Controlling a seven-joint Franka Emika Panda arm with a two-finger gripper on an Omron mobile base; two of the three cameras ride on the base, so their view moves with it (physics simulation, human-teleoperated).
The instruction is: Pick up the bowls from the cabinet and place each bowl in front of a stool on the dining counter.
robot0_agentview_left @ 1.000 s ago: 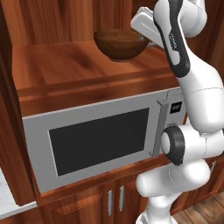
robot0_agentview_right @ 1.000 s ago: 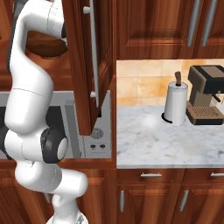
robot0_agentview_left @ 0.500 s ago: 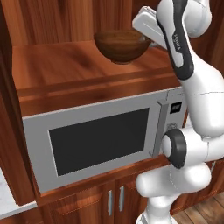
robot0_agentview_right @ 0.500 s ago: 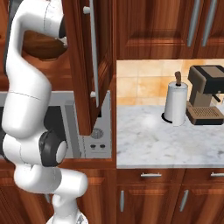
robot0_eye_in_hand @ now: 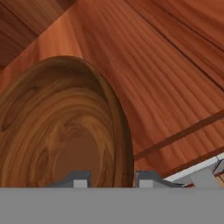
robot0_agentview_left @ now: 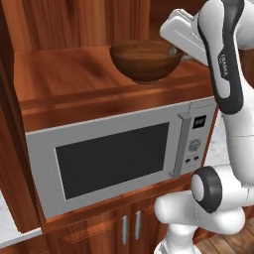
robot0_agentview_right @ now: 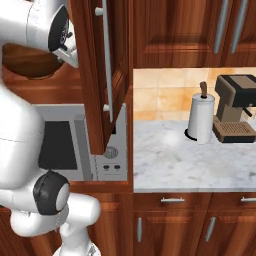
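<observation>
Cabinet (robot0_agentview_left: 64, 79): reddish wood niche, upper half of frame, above the microwave (robot0_agentview_left: 114, 158).
Wooden bowl (robot0_agentview_left: 146, 59): top centre, held up over niche shelf.
Gripper (robot0_eye_in_hand: 113, 180): narrowed, fingertips straddling bowl's rim; bowl held.

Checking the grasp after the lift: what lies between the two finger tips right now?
In the hand view, the near rim of the wooden bowl stands between the gripper's tips, one tip inside the bowl and one outside; nothing else sits there.

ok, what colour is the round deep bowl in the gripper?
Dark brown swirled wood bowl; grain shows best in the hand view.
</observation>
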